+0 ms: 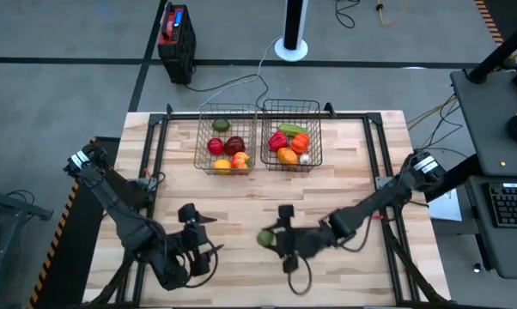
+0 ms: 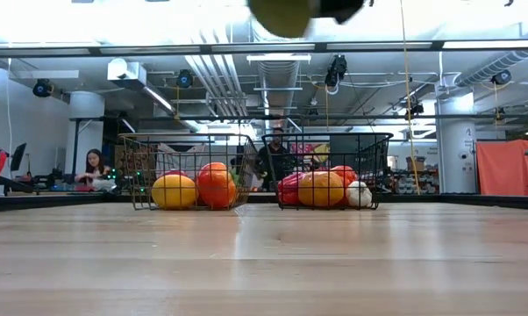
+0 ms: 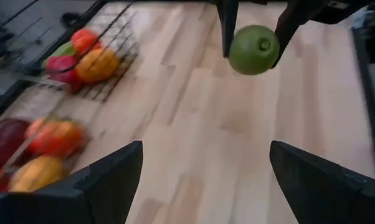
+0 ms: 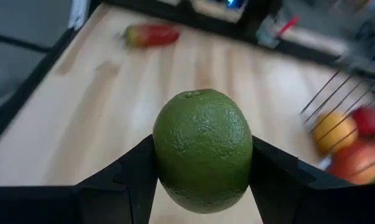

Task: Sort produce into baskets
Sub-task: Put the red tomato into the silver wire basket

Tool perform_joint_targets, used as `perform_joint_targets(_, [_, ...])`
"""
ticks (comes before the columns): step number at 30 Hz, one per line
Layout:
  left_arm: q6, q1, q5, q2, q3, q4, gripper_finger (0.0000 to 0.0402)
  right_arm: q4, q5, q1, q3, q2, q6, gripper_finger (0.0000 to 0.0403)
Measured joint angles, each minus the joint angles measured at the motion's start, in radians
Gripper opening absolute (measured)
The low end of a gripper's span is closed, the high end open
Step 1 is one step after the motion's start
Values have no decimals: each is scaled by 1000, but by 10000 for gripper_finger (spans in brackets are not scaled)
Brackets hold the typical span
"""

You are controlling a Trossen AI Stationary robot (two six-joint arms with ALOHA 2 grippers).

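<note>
The right gripper [image 1: 270, 239] is clamped on a round green citrus fruit [image 4: 202, 149], one dark finger pressed against each flank, and it holds the fruit up off the wooden table [image 1: 353, 184], near the table's front edge about midway across. The fruit is slightly longer than it is wide. In the right wrist view its long axis runs crosswise to the line between the two fingers, with the small stem dimple at the end turned away from the gripper's palm and the opposite end sunk between the fingers. In the left wrist view the same dimple faces roughly toward the left arm. In the low view the fruit shows only as a green curve at the upper edge, high above the tabletop. Beyond the fruit, on the far side of the table from the right gripper, stand the two wire baskets [image 1: 225, 137] [image 1: 290, 135] side by side, both already holding red, orange and yellow produce [image 2: 216, 185]. The left gripper [image 1: 200, 243] hangs beside the right one at the front of the table, its fingers spread wide with nothing between them.
</note>
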Motion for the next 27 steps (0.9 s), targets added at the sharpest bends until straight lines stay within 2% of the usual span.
perform_joint_targets(4, [-105, -5, 37, 0, 92, -224, 331, 131, -45, -99, -1, 0, -124, 203])
perform_joint_targets(7, [-134, -5, 153, 0, 127, -317, 331, 225, -97, -179, -1, 0, -168, 203])
perform_joint_targets(11, [-169, -5, 289, 0, 132, -351, 331, 304, -139, -290, -3, 0, -171, 203])
perform_joint_targets(17, [-228, -7, 507, 0, 111, -409, 331, 320, -142, -456, -5, 0, -49, 203])
perform_joint_targets(20, [-257, -11, 616, 0, 103, -454, 331, 324, -198, -532, -3, 10, 35, 203])
perform_joint_targets(24, [-281, -20, 680, 0, 75, -474, 331, 332, -292, -609, 21, 51, 100, 203])
perform_joint_targets(27, [-296, -24, 709, 0, 44, -476, 331, 331, -319, -643, 46, 94, 113, 203])
